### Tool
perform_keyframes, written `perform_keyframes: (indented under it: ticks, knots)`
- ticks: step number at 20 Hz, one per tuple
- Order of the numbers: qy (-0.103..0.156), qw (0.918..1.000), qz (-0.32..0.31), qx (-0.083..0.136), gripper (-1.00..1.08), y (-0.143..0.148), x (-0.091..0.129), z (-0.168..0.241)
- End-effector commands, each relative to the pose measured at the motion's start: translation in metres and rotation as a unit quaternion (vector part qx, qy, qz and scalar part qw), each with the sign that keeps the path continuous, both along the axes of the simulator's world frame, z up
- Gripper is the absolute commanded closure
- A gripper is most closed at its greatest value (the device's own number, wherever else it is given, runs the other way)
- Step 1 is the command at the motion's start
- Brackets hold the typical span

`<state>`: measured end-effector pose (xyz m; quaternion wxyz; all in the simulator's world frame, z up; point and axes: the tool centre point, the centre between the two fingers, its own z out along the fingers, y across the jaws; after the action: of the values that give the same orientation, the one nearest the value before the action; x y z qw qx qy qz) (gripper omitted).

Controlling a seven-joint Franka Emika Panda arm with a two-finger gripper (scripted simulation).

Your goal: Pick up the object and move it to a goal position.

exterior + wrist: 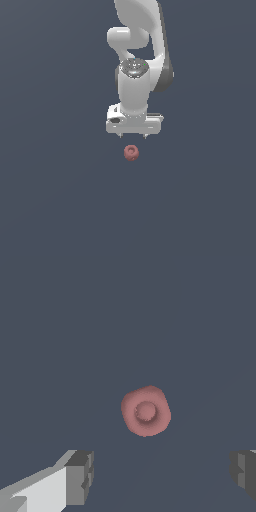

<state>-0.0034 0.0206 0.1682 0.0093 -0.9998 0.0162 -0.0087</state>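
A: Where's the object [131, 153]?

B: On the dark floor, alone, just ahead of the gripper [133, 135] and not yet between its fingers [80, 476]. Nothing touches it.

A: And the tool?

B: Spread wide, holding nothing; in the wrist view the gap far exceeds the lump [145, 411].

A: So how to do the approach well?

B: Centre the gap over the object's ring mark, descend straight, then close evenly.

A: The arm's pose?

B: Hand pointing straight down, near the object, wrist folded above it.
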Motion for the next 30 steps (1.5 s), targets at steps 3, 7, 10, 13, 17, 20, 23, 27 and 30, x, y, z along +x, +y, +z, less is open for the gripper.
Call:
perform_keyframes:
  ticks: [3,7,10,13,17,20,23,27,30]
  knots:
    - [0.000,1.0000,0.000,0.000,-0.92,-0.001,0.000,0.000]
    - [0.004,1.0000,0.002,0.002,-0.92,-0.006,-0.001,0.001]
    - [0.006,1.0000,0.002,0.003,-0.92,-0.009,-0.001,0.002]
    - [0.007,1.0000,0.002,0.003,-0.92,-0.010,-0.001,0.002]
    - [0.006,0.9999,0.008,0.002,-0.92,-0.009,-0.001,0.000]
    - [0.006,0.9998,0.021,0.000,-0.92,-0.009,0.001,-0.006]
    - [0.006,0.9991,0.041,-0.002,-0.92,-0.009,0.002,-0.015]
    - [0.007,0.9968,0.079,-0.006,-0.92,-0.008,0.005,-0.033]
    - [0.007,0.9936,0.112,-0.008,-0.92,-0.008,0.007,-0.049]
